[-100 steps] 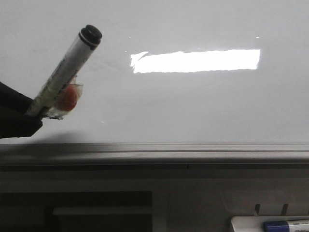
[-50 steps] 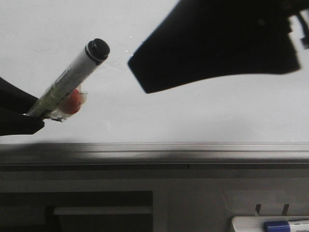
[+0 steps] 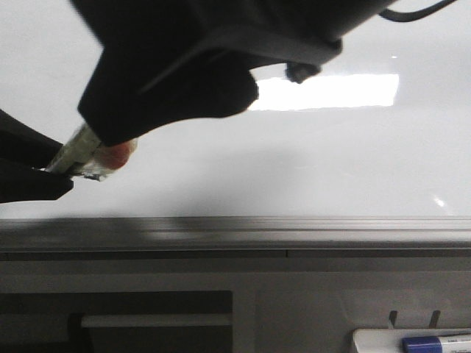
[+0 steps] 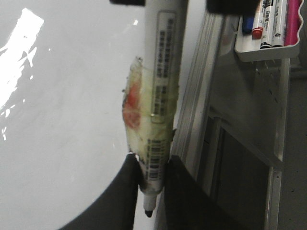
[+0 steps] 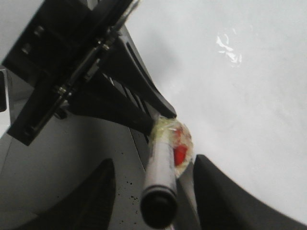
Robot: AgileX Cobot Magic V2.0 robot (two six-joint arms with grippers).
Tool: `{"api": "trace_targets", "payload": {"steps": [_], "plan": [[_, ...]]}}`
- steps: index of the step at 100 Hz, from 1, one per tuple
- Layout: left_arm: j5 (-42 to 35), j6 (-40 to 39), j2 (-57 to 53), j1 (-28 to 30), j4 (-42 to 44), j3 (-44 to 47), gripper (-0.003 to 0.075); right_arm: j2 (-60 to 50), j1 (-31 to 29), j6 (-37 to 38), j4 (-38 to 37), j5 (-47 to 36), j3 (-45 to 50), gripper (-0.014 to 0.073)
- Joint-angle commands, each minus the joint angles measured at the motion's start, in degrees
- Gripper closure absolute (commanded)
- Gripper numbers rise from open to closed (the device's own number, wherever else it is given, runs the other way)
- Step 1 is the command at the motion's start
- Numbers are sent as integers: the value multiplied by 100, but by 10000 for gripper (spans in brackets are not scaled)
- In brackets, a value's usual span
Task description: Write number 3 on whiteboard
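While the left gripper (image 4: 151, 167) is clamping the marker (image 4: 160, 96) near its writing tip, the pen is standing out from the jaws on a slant, its long axis rising up and to the right in the front view, capped end uppermost and tip poking out below the fingers. A lump of clear tape with something red (image 3: 114, 156) under it is sitting on the barrel just beyond the grip. Further right, the right gripper (image 5: 153, 187) is hanging over the capped end with its fingers spread wide on either side of the cap (image 5: 158, 208), not touching it.

The marker is likely light, stiff and smooth, so it could twist in a loose grip; judging by the layout, the cap is the place for the right fingers to take hold, pulling along the barrel's axis.

Behind both arms, the whiteboard (image 3: 331, 162) is filling the upper front view, glossy and bare; no number 3 is showing on it yet. At far right, a small tray (image 3: 383, 340) of spare markers is sitting below the board's rim.
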Motion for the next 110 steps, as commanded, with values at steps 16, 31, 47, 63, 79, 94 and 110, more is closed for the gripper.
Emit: {"api": "trace_targets", "payload": {"steps": [16,31,47,63,79,94,110], "plan": [[-353,-40,-56,-3,-36,-147,741,241,131,-43,-26,-636,-298,267],[-353,-40,-56,-3,-36,-147,741,260,131,-43,-26,-591,-298,269],[-353,-40,-56,-3,-36,-147,741,260,131,-43,-26,-563,-298,463],[-281,-40,-56,5,-85,-147,741,260,131,-43,-16,-588,-298,656],[-344,-40,-56,5,-85,-147,673,260,131,-43,-39,-588,-298,656],[-311,-55,-209,5,-167,-147,396,229,104,-43,-67,-588,-298,656],[112,-55,-877,5,-874,-147,272,-82,-110,-43,-67,-626,-298,656]]}}
